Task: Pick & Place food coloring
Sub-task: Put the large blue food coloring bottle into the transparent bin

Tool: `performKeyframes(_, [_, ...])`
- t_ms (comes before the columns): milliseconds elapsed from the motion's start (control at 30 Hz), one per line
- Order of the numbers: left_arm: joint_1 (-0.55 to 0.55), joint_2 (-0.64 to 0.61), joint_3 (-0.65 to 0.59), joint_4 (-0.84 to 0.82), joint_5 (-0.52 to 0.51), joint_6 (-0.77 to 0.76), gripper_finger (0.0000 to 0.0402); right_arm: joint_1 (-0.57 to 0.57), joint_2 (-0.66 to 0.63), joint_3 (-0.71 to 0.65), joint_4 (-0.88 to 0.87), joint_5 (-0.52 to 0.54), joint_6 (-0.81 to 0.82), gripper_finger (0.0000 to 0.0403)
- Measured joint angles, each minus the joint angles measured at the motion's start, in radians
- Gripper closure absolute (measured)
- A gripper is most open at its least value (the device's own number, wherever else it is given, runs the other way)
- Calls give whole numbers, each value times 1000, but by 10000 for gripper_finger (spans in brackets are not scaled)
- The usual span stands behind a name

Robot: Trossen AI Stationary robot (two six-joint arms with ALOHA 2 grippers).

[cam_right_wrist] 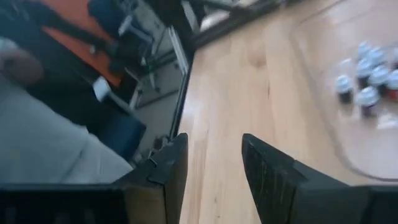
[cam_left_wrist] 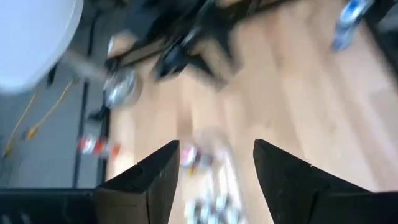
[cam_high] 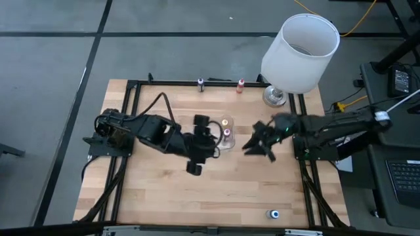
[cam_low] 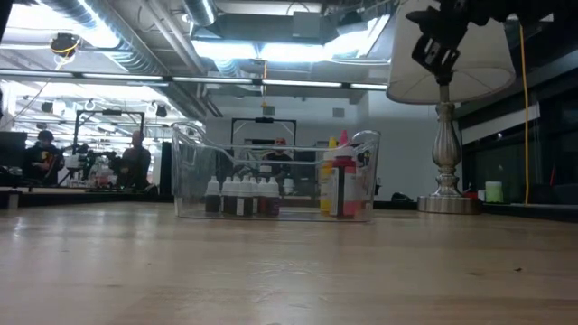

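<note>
Several food coloring bottles [cam_low: 242,196] with pale caps stand upright in a clear plastic bin [cam_low: 185,171] at the table's middle; the right wrist view shows them too [cam_right_wrist: 367,81]. Taller red and yellow bottles [cam_low: 339,185] stand at the bin's right end. My left gripper [cam_high: 210,141] hovers open above the bin's left part, nothing between its fingers [cam_left_wrist: 214,180]. My right gripper [cam_high: 252,145] hangs open and empty in the air to the right of the bin [cam_right_wrist: 214,168]; in the low view it [cam_low: 438,50] shows high up, in front of the lampshade.
A table lamp [cam_high: 298,52] with a white shade stands at the far right corner. Two small bottles [cam_high: 200,83] [cam_high: 241,85] stand at the far edge, and a blue-capped one [cam_high: 273,214] near the front edge. Bare wood lies in front of the bin.
</note>
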Motion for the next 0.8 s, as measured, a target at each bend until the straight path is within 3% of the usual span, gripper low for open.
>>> performKeyframes(133, [-29, -21, 0, -141, -86, -117, 201, 146, 111, 76, -78, 141, -28, 250])
performKeyframes(333, [-57, -66, 0, -179, -170, -187, 201, 322, 253, 300, -415, 408, 24, 250])
performKeyframes(433, [-58, -89, 0, -179, -202, -190, 201, 413, 334, 439, -609, 522, 125, 257])
performKeyframes(567, [-57, -126, 0, -181, -244, -189, 201, 497, 438, 588, -834, 567, 440, 272])
performKeyframes(800, [-36, -173, 0, -215, -362, -157, 201, 590, 564, 648, -981, 465, 1097, 297])
